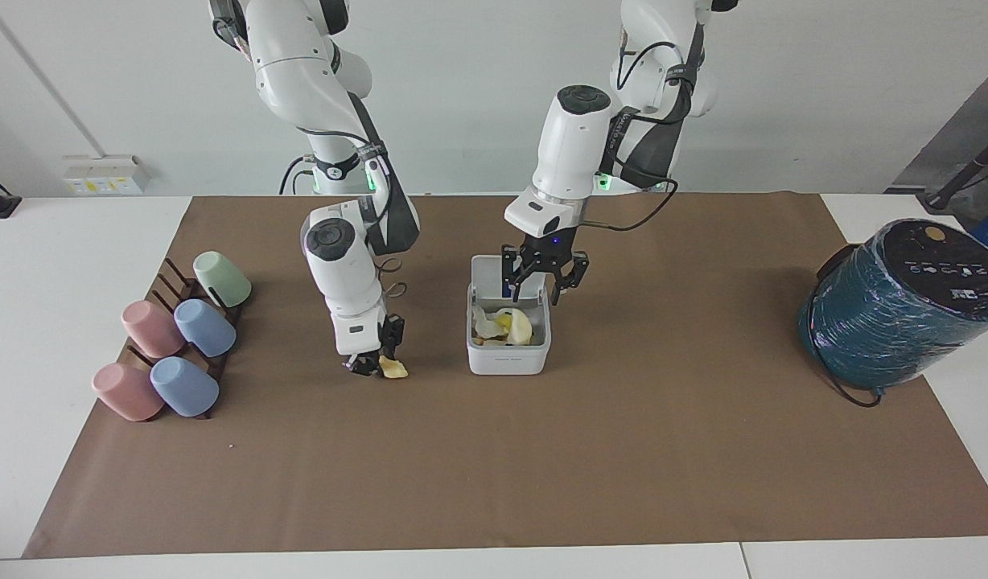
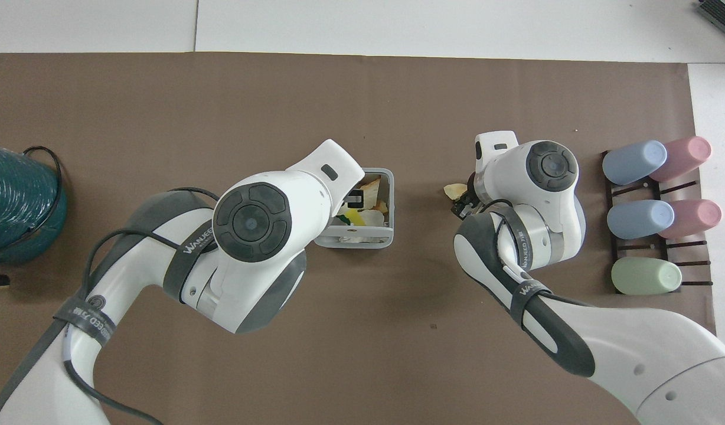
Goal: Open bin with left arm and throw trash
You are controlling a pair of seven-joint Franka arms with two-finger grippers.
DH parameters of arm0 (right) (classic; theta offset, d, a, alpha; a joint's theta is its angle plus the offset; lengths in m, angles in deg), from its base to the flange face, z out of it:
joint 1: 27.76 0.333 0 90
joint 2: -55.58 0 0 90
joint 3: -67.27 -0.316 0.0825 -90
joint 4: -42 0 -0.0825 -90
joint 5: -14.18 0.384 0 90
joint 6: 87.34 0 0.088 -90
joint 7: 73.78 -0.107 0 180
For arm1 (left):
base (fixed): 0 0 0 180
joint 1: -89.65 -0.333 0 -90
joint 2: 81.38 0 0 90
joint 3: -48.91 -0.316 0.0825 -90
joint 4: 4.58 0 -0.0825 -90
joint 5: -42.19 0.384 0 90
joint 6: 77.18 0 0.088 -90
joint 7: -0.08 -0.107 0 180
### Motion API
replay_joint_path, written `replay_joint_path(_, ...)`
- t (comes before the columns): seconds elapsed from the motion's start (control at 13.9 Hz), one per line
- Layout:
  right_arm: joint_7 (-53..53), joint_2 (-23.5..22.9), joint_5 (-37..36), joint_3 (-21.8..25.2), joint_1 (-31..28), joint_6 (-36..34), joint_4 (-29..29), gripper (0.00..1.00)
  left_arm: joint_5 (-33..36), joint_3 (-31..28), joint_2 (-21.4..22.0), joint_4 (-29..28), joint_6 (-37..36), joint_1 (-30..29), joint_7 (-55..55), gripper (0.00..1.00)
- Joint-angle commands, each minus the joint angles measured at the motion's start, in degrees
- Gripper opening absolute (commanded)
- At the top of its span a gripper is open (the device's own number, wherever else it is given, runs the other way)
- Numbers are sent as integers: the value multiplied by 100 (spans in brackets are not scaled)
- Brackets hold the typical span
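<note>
The white bin point(image 1: 508, 358) stands mid-mat with its lid point(image 1: 487, 277) upright and open; in the overhead view its rim point(image 2: 354, 241) shows under the left arm. Inside lie several scraps, a pale one point(image 1: 520, 326) on top. My left gripper point(image 1: 534, 291) hangs open just above the bin with nothing in it; the overhead view shows only its black tip point(image 2: 354, 200). My right gripper point(image 1: 371, 366) is down on the mat toward the right arm's end, closing on a cream scrap of trash point(image 1: 394, 370), which also shows from overhead point(image 2: 455, 190).
A rack of pastel cups point(image 1: 172, 346) point(image 2: 657, 212) lies at the right arm's end of the brown mat. The big teal wrapped cylinder point(image 1: 896, 305) point(image 2: 14, 200) stands at the left arm's end.
</note>
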Motion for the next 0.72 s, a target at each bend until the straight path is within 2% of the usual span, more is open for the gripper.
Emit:
replay_joint_path(0.0,-372,199,-80,-33,-91,-362,163,0,-85,-70,-27,81,-154,65,-16,100)
replay_joint_path(0.36,-1776,603,122,-86,-66,-1268,822,0,11,-166,332,3,-1400,-189,-165,100)
replay_joint_path(0.5,-2199,577,690,-147,22,-1506,1243,0,47,-167,657,-173,-1508,-584,-707,100)
replay_joint_path(0.65,-2542,559,1254,-261,127,-1402,1324,0,47,-158,982,-453,-1570,-936,-903,100)
